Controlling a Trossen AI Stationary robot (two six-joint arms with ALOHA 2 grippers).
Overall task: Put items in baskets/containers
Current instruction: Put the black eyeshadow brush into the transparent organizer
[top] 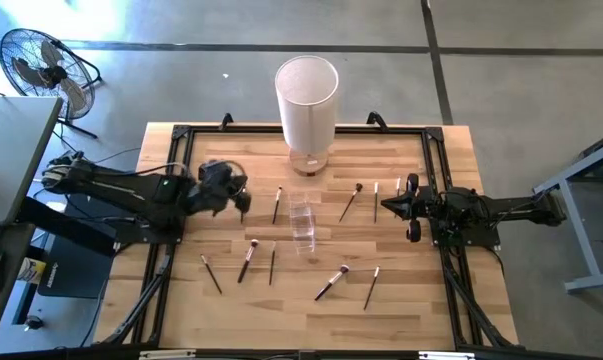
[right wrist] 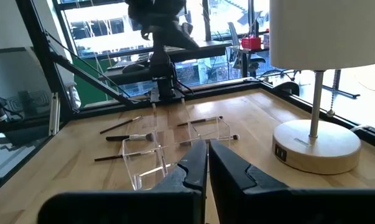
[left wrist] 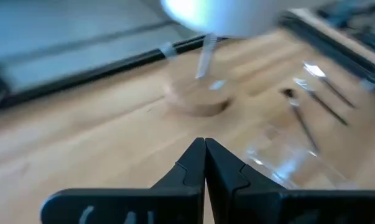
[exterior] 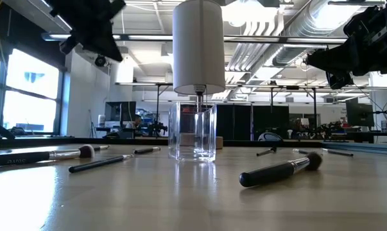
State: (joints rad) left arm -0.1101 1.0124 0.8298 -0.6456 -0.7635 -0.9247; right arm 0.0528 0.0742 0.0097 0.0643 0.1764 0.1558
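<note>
Both end effectors clenched, empty: left end effector [top: 243, 203] hovering left of clear cup [top: 302, 222], right end effector [top: 384, 207] waiting right. Brushes [top: 248, 259] scattered on desk [top: 401, 300], cup empty. Risk: a low sweep knocks over the near-invisible cup.

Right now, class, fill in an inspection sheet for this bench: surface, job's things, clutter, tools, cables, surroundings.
Surface: pale wooden slatted table, black frame round it.
Job's things: thin dark-handled makeup brushes scattered flat; small clear plastic cup mid-table, upright, no brush seen inside.
Clutter: white cylindrical lamp on round wooden base at the far edge.
Tools: left tool shut, empty, above the table left of the cup; right tool shut, empty, at the right side.
Cables: black leads by the left arm.
Surroundings: black floor fan, grey concrete floor.
</note>
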